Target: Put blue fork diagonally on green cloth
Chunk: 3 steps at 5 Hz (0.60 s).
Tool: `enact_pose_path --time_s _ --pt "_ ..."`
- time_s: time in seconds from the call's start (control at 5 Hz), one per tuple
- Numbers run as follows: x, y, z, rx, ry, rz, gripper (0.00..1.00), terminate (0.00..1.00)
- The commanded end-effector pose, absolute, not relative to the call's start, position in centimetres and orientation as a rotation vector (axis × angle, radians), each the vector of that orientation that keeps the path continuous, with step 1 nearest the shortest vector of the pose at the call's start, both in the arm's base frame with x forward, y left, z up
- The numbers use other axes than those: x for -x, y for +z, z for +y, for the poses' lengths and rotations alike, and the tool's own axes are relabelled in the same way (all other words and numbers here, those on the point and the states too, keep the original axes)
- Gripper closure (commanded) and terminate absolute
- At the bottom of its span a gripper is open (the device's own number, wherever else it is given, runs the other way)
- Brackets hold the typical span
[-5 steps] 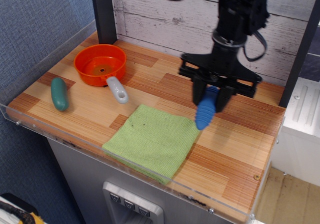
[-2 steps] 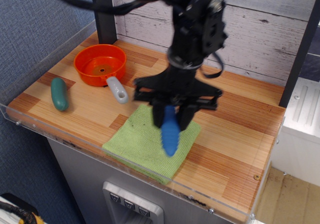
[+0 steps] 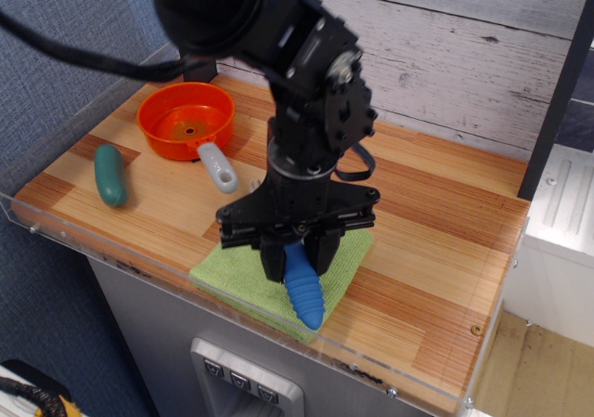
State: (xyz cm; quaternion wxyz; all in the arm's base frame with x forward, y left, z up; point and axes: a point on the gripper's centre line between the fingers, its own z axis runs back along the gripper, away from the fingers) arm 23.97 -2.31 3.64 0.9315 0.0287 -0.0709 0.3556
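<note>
My gripper (image 3: 297,259) is shut on the blue fork (image 3: 303,292). Its ribbed blue handle hangs down and points toward the table's front edge. The fork's grey head shows behind the gripper. The gripper is low over the green cloth (image 3: 342,267), which lies on the wooden table near the front edge. Part of the cloth is hidden behind the gripper and arm. Whether the handle tip touches the cloth I cannot tell.
An orange pan (image 3: 184,118) with a grey handle (image 3: 219,168) stands at the back left. A teal pickle-shaped thing (image 3: 109,175) lies at the left. A clear plastic rim (image 3: 139,261) runs along the table's front and left edges. A dark post (image 3: 195,59) stands behind the pan.
My gripper has carried the blue fork from the table's right side leftward and forward, and lowered it over the green cloth.
</note>
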Motion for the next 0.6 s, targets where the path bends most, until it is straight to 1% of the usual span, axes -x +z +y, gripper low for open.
enact_pose_path --time_s 0.0,0.2,0.4 --pt "-24.44 2.72 -2.57 0.017 0.801 -0.200 1.00 0.00" --pt "-24.58 2.26 -2.36 0.029 0.805 -0.197 1.00 0.00" --pt "-24.50 2.49 -2.20 0.015 0.791 -0.171 1.00 0.00"
